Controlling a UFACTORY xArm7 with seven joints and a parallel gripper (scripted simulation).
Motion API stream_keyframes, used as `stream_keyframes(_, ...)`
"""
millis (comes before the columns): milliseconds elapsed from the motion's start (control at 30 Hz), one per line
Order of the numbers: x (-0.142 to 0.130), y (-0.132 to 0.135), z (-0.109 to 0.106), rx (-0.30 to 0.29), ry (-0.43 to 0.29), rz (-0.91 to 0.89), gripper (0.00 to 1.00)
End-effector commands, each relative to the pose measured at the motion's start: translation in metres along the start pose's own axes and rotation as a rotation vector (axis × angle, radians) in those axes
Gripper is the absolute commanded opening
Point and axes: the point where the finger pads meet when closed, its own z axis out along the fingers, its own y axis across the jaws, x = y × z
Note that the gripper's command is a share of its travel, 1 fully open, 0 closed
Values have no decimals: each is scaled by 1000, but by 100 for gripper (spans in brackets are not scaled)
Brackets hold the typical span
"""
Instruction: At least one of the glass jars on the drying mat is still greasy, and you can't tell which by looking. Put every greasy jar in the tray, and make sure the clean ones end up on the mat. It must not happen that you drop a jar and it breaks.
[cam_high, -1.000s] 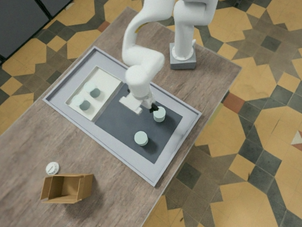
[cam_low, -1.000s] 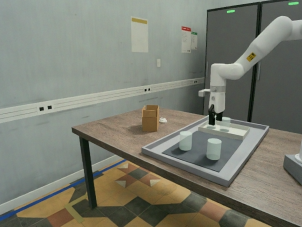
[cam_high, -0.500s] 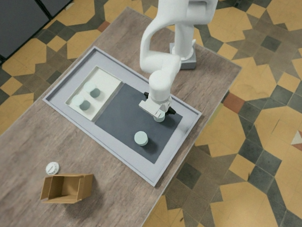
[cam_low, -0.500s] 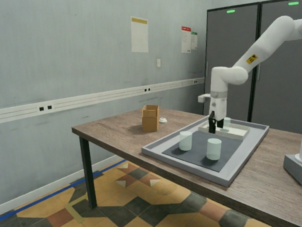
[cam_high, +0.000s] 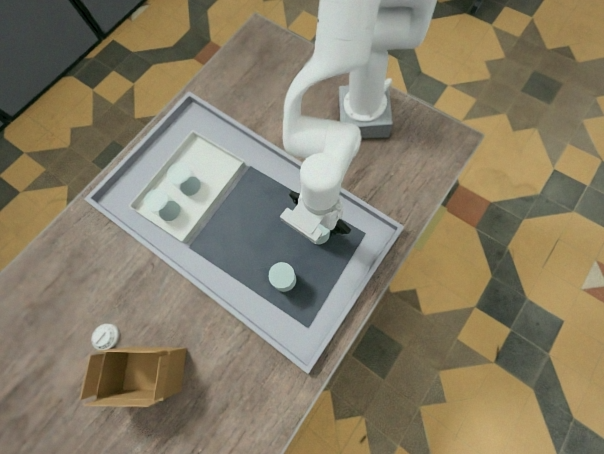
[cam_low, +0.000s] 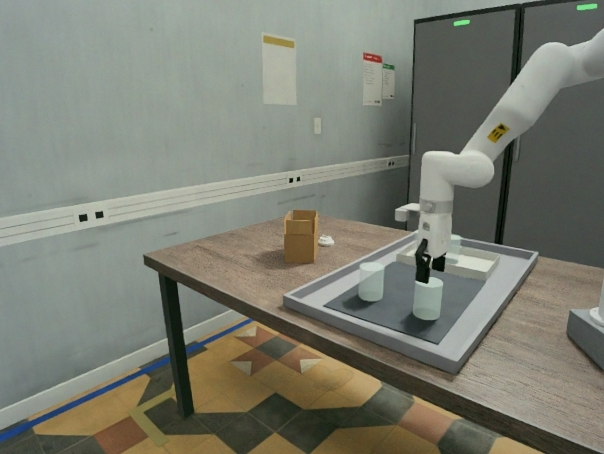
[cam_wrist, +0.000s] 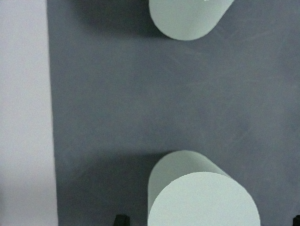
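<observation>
From above, my arm half hides one jar (cam_high: 322, 237) (cam_low: 427, 299) (cam_wrist: 205, 202) on the mat (cam_high: 250, 220) (cam_low: 400, 295) (cam_wrist: 110, 95); another jar (cam_high: 282, 276) (cam_low: 371, 281) (cam_wrist: 186, 17) stands near it, cut off in the wrist view. My gripper (cam_high: 320, 212) (cam_low: 431, 272) is spread wide, holding nothing, seemingly just above the first. Two jars sit in the tray (cam_high: 227, 160) (cam_low: 482, 265).

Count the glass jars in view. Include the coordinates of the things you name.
4: two in the cream tray (cam_high: 220, 150) (cam_low: 480, 262), one on the dark mat under the open tool (cam_high: 320, 212) (cam_low: 431, 272), another farther out on that mat.

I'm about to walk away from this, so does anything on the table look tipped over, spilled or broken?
No, nothing stands out: both mat jars stand upright, and no spill or crack shows.
</observation>
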Motion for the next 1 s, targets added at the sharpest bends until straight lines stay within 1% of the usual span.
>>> stream_keyframes(0,1,-1,1,1,3,0,100)
stream_keyframes(267,1,-1,17,1,3,0,100)
stream_keyframes(333,1,-1,17,1,3,0,100)
stream_keyframes(833,1,-1,47,1,3,0,100)
stream_keyframes(967,1,-1,49,1,3,0,100)
